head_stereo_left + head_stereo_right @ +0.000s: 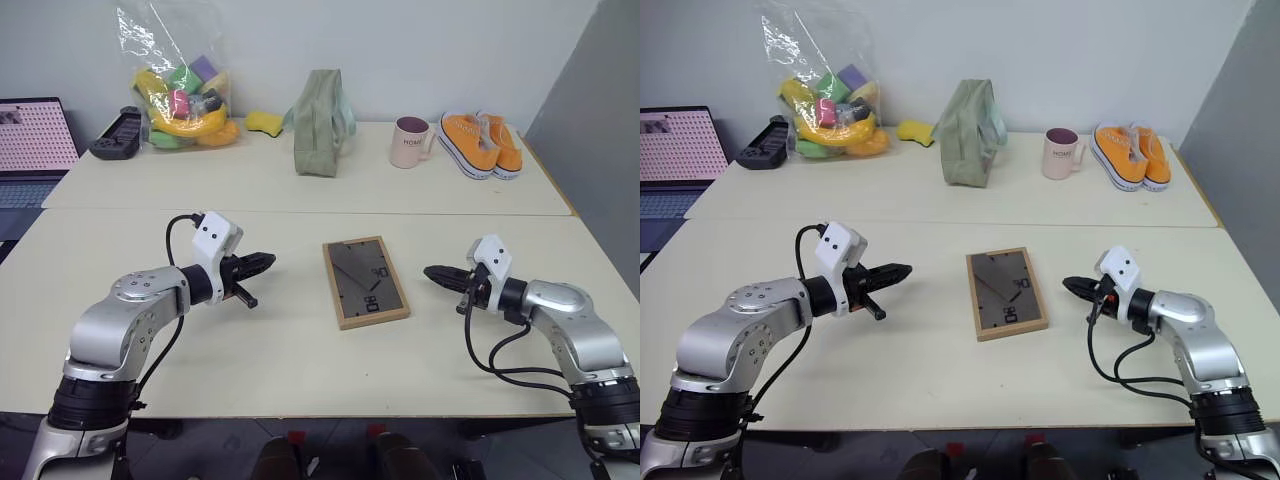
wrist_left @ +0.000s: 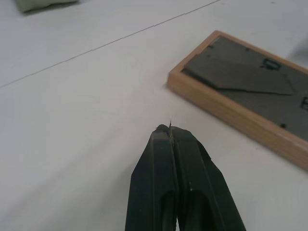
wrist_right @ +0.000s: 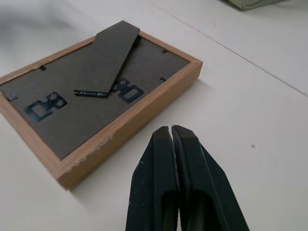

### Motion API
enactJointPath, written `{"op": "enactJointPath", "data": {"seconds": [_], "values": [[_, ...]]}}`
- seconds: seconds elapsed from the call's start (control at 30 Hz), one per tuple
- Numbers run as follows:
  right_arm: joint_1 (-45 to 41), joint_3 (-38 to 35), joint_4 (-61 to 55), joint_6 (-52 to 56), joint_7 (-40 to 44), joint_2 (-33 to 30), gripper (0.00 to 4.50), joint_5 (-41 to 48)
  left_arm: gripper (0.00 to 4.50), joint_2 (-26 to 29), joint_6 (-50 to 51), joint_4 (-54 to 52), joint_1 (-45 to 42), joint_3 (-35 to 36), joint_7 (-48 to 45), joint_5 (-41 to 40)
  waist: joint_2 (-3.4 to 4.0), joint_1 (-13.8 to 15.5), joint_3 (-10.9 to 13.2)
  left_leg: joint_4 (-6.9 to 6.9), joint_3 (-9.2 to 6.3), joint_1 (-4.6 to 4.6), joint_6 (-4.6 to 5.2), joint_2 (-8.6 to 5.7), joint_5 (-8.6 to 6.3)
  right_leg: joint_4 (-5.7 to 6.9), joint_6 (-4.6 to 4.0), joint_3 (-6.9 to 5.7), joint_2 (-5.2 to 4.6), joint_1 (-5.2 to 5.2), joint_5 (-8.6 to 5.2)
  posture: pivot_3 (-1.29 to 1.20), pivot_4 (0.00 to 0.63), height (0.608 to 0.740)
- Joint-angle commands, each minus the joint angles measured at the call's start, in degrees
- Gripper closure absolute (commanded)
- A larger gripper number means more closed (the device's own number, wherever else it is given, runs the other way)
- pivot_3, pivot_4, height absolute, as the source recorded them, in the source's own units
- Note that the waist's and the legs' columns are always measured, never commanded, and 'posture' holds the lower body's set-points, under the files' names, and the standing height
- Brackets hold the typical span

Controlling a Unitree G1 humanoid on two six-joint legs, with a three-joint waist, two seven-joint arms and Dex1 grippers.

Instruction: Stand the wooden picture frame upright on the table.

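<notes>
Right, from the head views: the frame (image 1: pixel 366 282) lies flat, back side up, in the middle of the near table (image 1: pixel 300 370), dark backing and folded stand showing. The left gripper (image 1: pixel 262 264) sits off to one side of it, the right gripper (image 1: pixel 436 273) off to the other, both pointing inward at it, neither touching. Both pairs of fingers are pressed together, holding nothing. Along the far table there's a bag of toys (image 1: pixel 185 95), a green pouch (image 1: pixel 322 122), a mug (image 1: pixel 409 141) and orange shoes (image 1: pixel 480 143), all well clear of the work.

Over to the left wrist view: shut fingertips (image 2: pixel 169 144) hover well above the tabletop, with the frame's wooden edge (image 2: pixel 231 113) near, ahead and to one side.

Right wrist view now: fingers (image 3: pixel 173 159) closed tight, just short of the frame's long edge, and the stand (image 3: pixel 108 57) lies flush against the backing.

My read: it looks light and rigid, probably glass-fronted, so no dropping. On this smooth top it may skate when nudged. Best hold is the wooden rim, pinched across an edge, with the other gripper bracing the opposite side; the stand needs swinging out before it can stay upright.
</notes>
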Motion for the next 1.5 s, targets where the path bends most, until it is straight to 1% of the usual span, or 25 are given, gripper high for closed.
{"op": "enactJointPath", "data": {"seconds": [0.03,0.17,0.27,0.47,0.7,0.9,1.1,1.33,1.43,1.5], "values": [[0.8,0.0,-0.5,-1.6,-2.6,1.8,4.41,-1.4,4.5,-2.9,-5.7,7.0,-3.4,-2.0,0.2,3.7,0.0,0.4,0.0,0.01,-0.01,0.01,0.0,0.0,0.0,0.01,0.0,-0.02,0.0,0.01,0.0,0.0,0.15,0.74],[2.1,0.0,-0.8,-1.7,-3.5,2.7,4.41,-1.9,4.5,-7.2,-10.4,15.5,-8.4,-4.6,-0.7,6.9,0.0,0.8,0.0,0.06,-0.01,-0.02,0.0,-0.02,0.0,0.03,0.0,-0.03,0.0,0.01,0.0,0.0,0.15,0.74],[5.1,0.8,-0.8,-3.5,-3.4,2.0,4.41,-3.5,4.5,-11.1,-14.3,22.6,-13.2,-7.6,-2.4,9.4,0.0,1.1,0.0,0.07,-0.04,-0.02,0.0,-0.03,0.0,0.03,0.0,-0.06,0.0,0.03,0.0,0.0,0.15,0.74],[8.4,1.4,-2.3,-3.7,-4.8,3.4,4.41,-4.2,4.5,-14.7,-18.7,29.9,-17.2,-9.9,-5.2,12.4,0.02,0.3,0.0,0.04,-0.06,0.01,0.01,-0.05,0.0,0.04,0.0,-0.02,0.01,0.04,0.0,0.0,0.15,0.74],[10.2,2.0,-4.9,-2.1,-5.8,5.1,4.41,-3.4,4.5,-15.5,-19.8,31.9,-18.5,-9.9,-7.2,13.5,0.03,0.5,0.0,0.04,-0.1,-0.01,0.01,-0.05,0.0,0.05,0.0,-0.03,0.02,0.04,0.0,0.0,0.15,0.74],[11.0,2.9,-9.5,0.3,-6.3,6.3,4.41,-2.4,4.5,-15.9,-20.5,33.5,-19.5,-9.8,-7.6,14.1,0.03,0.6,0.0,0.05,-0.13,-0.03,0.01,-0.06,0.0,0.05,0.0,-0.05,0.02,0.04,0.0,0.0,0.15,0.74],[11.1,2.7,-11.4,2.4,-7.0,7.5,4.41,-1.9,4.5,-17.4,-21.4,34.6,-20.2,-10.1,-7.7,14.8,0.03,0.6,0.0,0.06,-0.17,-0.03,0.01,-0.06,0.0,0.05,0.0,-0.08,0.02,0.04,0.0,0.0,0.15,0.74],[11.6,2.1,-12.9,3.7,-7.9,7.3,4.41,-1.9,4.5,-19.0,-22.7,36.7,-21.5,-10.3,-8.3,15.8,0.03,0.6,0.0,0.05,-0.19,-0.04,0.01,-0.08,0.0,0.05,0.0,-0.09,0.02,0.04,0.0,0.0,0.15,0.74],[11.1,1.5,-12.2,3.6,-8.1,6.7,4.41,-2.2,4.5,-18.5,-22.5,35.7,-21.1,-10.1,-8.8,15.8,0.03,0.6,0.0,0.06,-0.21,-0.05,0.01,-0.08,0.0,0.05,0.0,-0.1,0.02,0.05,0.0,0.0,0.15,0.74],[10.8,1.2,-11.4,3.4,-7.7,5.8,4.41,-2.5,4.5,-16.9,-20.7,33.3,-19.9,-9.8,-9.8,15.4,0.03,0.6,0.0,0.06,-0.22,-0.05,0.01,-0.09,0.0,0.05,0.0,-0.1,0.02,0.05,0.0,0.0,0.15,0.74]]}}
